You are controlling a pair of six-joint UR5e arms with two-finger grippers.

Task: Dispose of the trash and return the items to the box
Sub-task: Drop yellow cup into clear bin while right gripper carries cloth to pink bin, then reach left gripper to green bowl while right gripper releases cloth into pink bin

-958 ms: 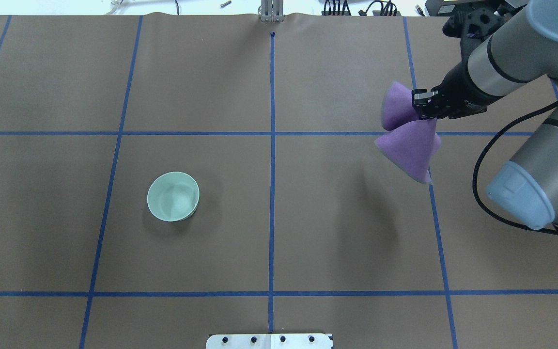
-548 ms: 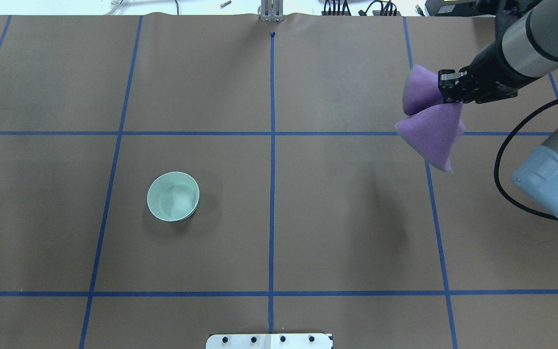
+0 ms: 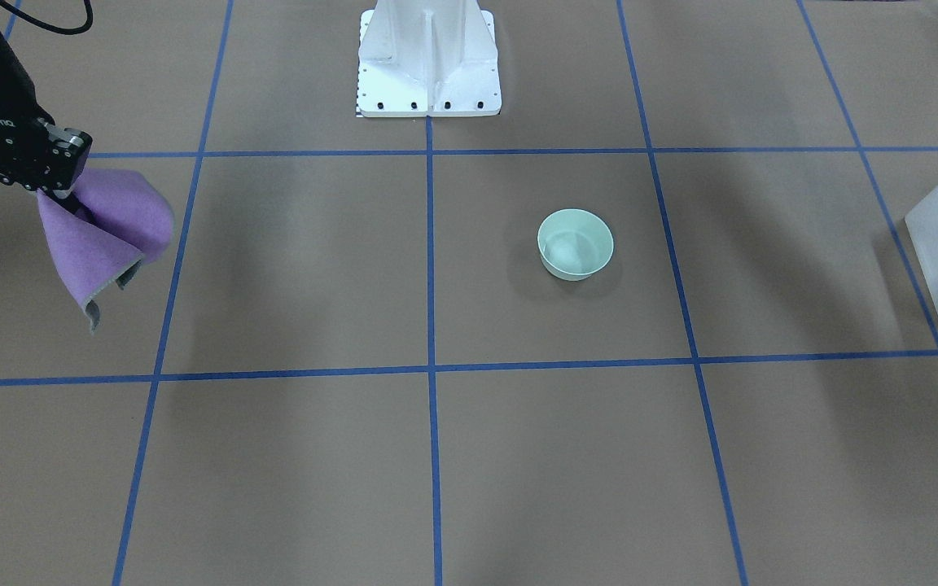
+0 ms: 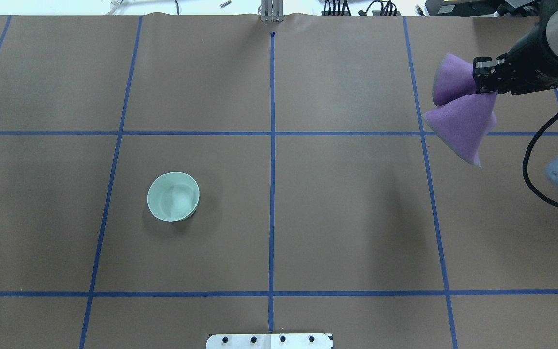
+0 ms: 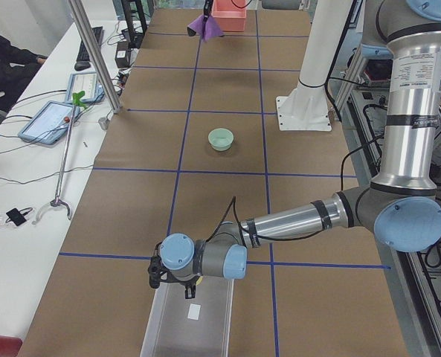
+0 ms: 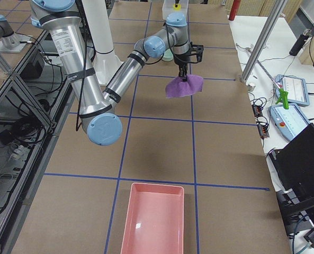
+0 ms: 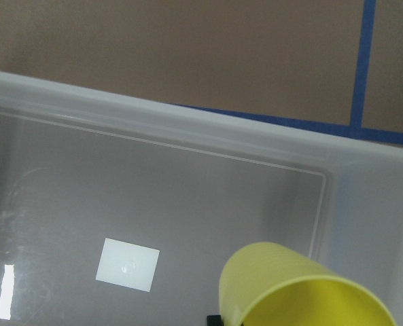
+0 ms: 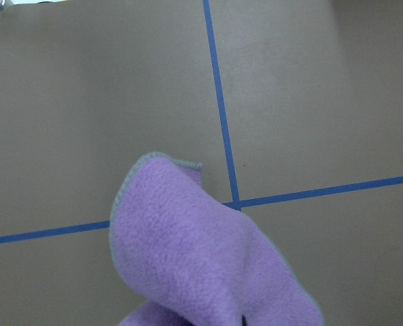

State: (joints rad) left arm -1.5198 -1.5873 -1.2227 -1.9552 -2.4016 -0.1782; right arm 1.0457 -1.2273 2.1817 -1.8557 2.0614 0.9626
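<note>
The pale mint-green bowl [image 4: 173, 196] stands upright and empty on the table, left of centre; it also shows in the front view [image 3: 575, 244]. My right gripper [image 4: 483, 87] is shut on the purple cloth [image 4: 460, 116] and holds it, hanging folded, above the table at the far right. My left gripper [image 5: 184, 286] hovers over one end of the translucent box [image 5: 172, 327]. In the left wrist view the yellow cup [image 7: 289, 292] sits close under the camera, tilted, above the box floor, apparently held. The box [image 3: 937, 244] shows at the front view's right edge.
A pink tray [image 6: 154, 222] lies at the table's end on my right. The white robot base [image 3: 428, 57] stands at the table's middle edge. Blue tape lines cross the brown table. A white label [image 7: 128, 265] lies on the box floor.
My right gripper has carried the purple cloth further to the right and a little away from me. The bowl has not moved.
</note>
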